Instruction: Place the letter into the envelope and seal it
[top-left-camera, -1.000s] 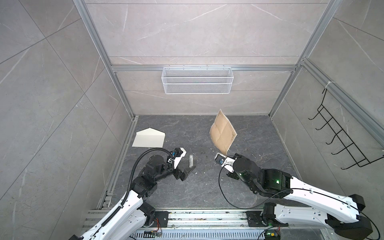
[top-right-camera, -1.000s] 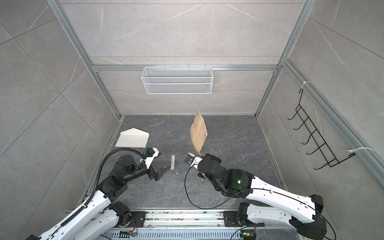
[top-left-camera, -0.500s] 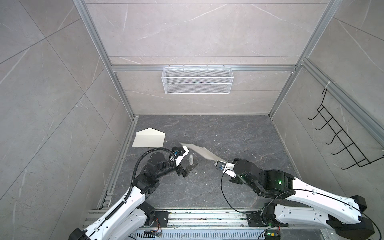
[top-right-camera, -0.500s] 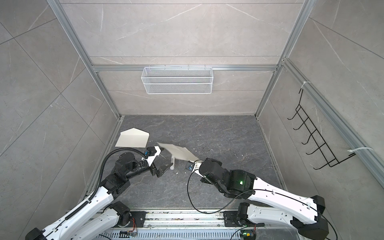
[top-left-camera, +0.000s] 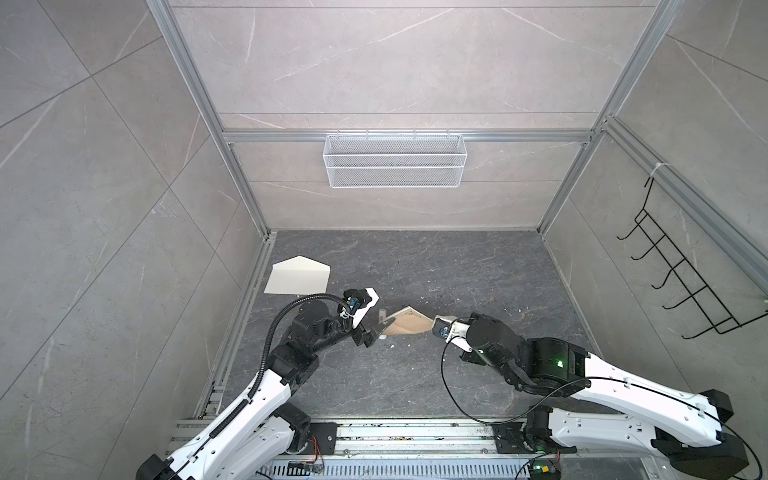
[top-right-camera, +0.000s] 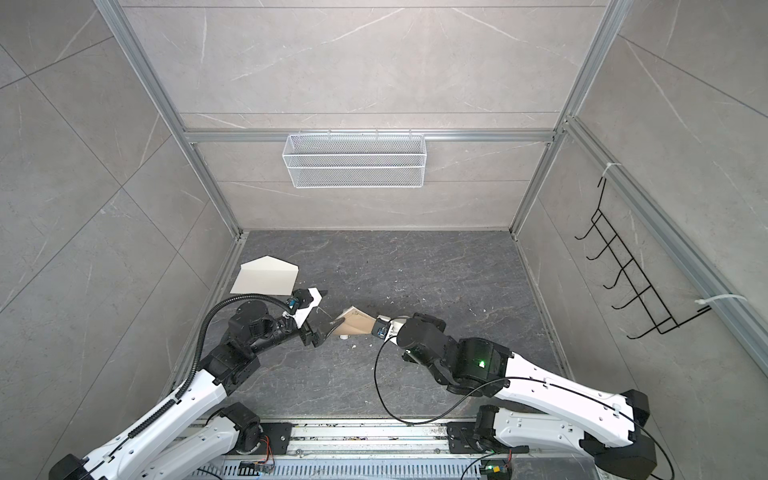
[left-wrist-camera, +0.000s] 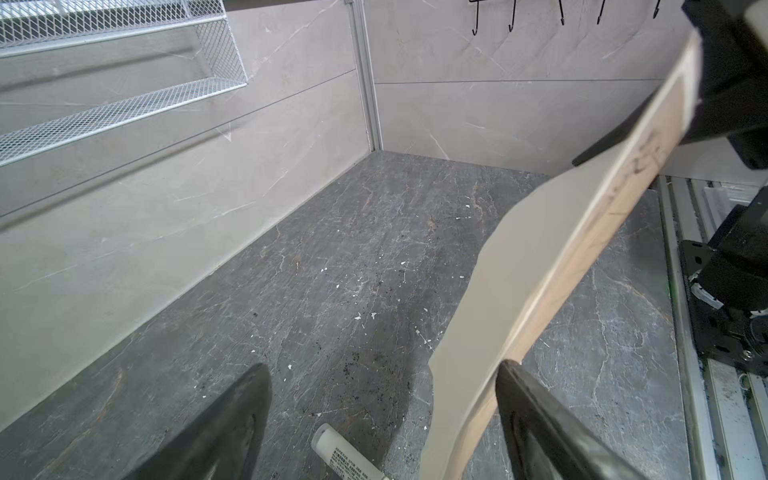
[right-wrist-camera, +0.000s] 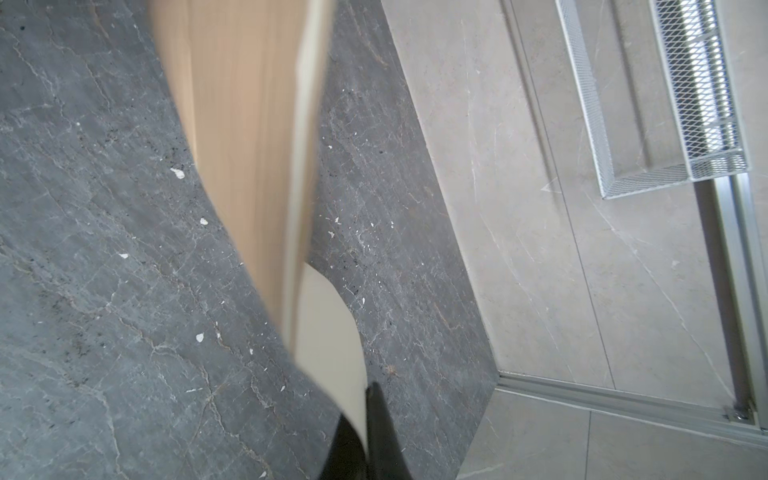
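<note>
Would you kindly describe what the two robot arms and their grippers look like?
Both arms pair glossy white shells with black joints. The left arm carries a ribbed black hose; the right arm trails a thin black cable and shows a small green light. The left gripper and right gripper have dark, tapering fingers and white camera housings.

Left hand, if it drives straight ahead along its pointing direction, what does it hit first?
The letter: its free end hangs between the open fingers of the left hand, pinched at the far end by the right hand. Contact depth is unclear.
</note>
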